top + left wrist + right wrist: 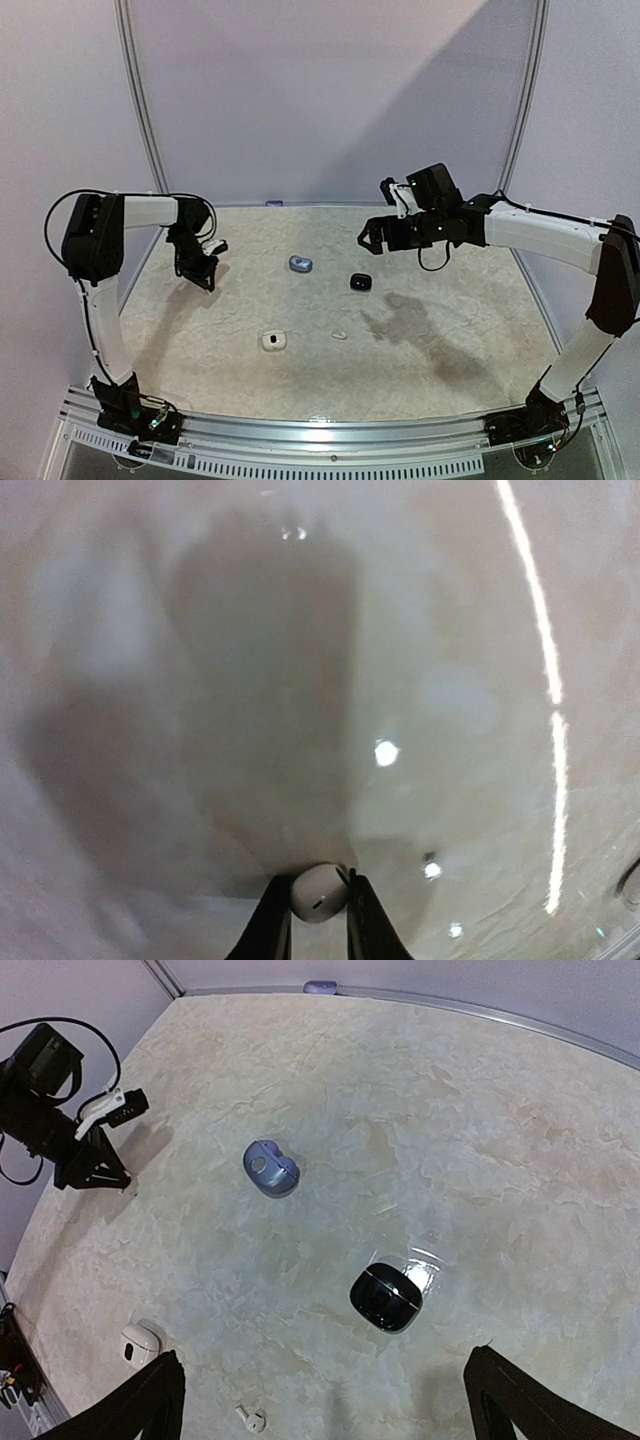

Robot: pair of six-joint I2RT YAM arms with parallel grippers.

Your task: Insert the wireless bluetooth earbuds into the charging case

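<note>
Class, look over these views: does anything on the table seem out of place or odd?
One loose white earbud lies bare on the table near the white case, outside any case. A second earbud is pinched in the left gripper. A small lilac object sits apart at the table's far edge.

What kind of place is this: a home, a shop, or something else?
Probably a robot test bench: left arm and right arm bolted to a metal rail, plain walls around a marbled table.
</note>
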